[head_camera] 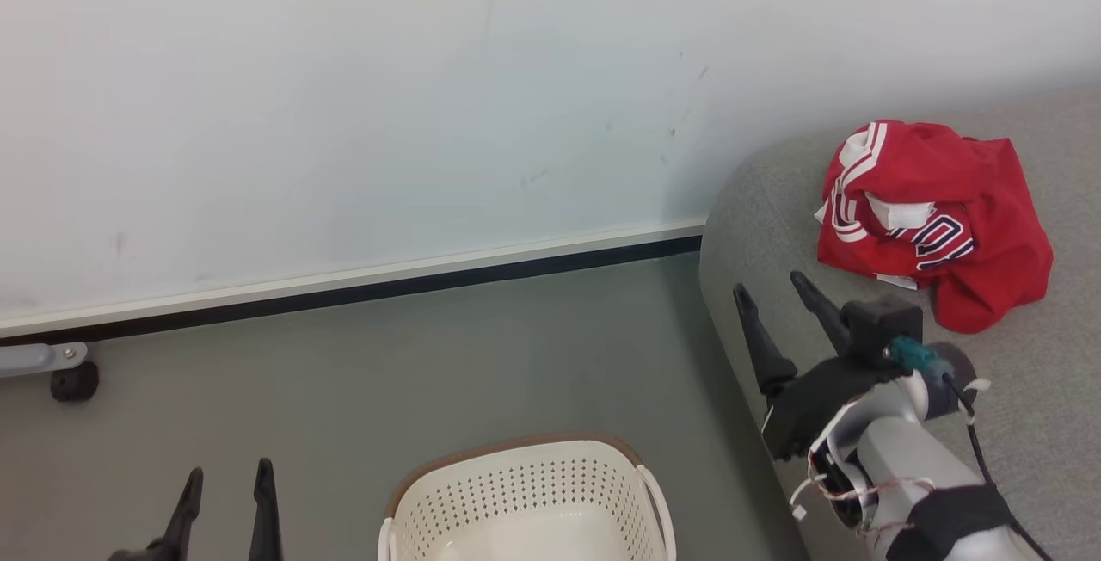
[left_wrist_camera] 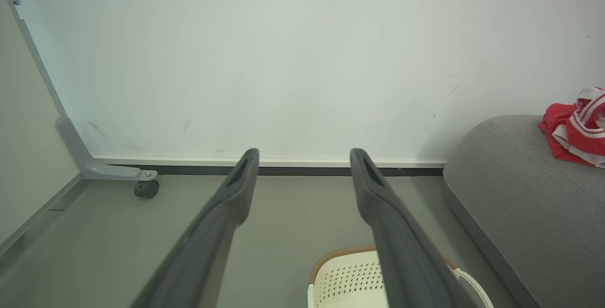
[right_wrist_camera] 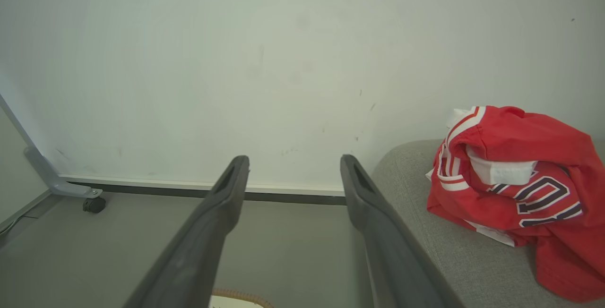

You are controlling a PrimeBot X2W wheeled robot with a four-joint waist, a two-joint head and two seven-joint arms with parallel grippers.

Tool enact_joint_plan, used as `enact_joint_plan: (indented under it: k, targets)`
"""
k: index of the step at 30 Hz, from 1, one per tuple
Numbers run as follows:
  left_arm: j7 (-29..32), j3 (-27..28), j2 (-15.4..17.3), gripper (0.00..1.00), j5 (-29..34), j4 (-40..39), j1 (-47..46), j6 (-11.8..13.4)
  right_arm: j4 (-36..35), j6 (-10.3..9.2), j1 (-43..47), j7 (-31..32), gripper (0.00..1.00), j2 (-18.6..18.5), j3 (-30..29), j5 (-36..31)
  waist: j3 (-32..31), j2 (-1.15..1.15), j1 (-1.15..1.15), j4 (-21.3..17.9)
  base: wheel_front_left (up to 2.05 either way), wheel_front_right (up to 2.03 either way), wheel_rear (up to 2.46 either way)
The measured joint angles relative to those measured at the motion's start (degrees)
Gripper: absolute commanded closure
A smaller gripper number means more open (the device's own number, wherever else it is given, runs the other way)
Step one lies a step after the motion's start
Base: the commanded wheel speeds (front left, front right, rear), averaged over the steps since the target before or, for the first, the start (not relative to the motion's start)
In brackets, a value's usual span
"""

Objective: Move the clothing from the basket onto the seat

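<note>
The right arm reached up from the lower right, its pale forearm, wrapped in thin cables, lying over the front edge of the grey seat [head_camera: 774, 225]. The right gripper [head_camera: 768, 286] pointed up and slightly left toward the white wall [head_camera: 430, 96], its two dark fingers spread wide with nothing between them. It sat near the clothing [head_camera: 938, 225] but clear of it, off to that heap's left and lower side. The left gripper [head_camera: 230, 468] stayed low over the grey floor [head_camera: 387, 372], left of the basket [head_camera: 516, 445] and apart from it. Its two fingers pointed straight up toward the wall, parted with an open gap and holding nothing. The clothing lay on the seat as one crumpled red heap near the wall, with white stripes and dark numerals showing. I could not tell how many garments were in it. I counted one basket, cream with a brown rim and two loop handles, standing on the floor just beside the seat's front corner. What showed of its inside was bare plastic. There was one seat, two grippers, and one small black caster wheel [head_camera: 73, 380] on a grey bracket by the baseboard at the far left.
</note>
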Motion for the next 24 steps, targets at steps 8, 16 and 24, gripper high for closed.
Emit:
enact_joint_plan:
  k: [8,16,24]
  targets:
    - [-0.2,2.1,-0.6,0.00,0.0,-2.6,4.5,0.7,-10.0,-3.63,9.5,0.0,0.00,-1.1,-1.1,-1.2,-0.7,0.01,0.01,0.5,0.00,0.00,0.00]
    - [-0.5,3.9,-1.0,0.00,0.1,-4.9,7.5,0.8,-19.3,-6.25,17.0,0.0,0.00,-1.9,-2.3,-1.7,-0.6,0.01,0.00,1.0,0.00,0.00,0.00]
    - [-0.5,4.2,-1.4,0.00,1.2,-6.6,7.6,1.0,-26.8,-7.72,23.4,0.0,0.00,-2.6,-3.8,-2.2,0.0,0.01,0.01,2.1,0.00,0.00,0.00]
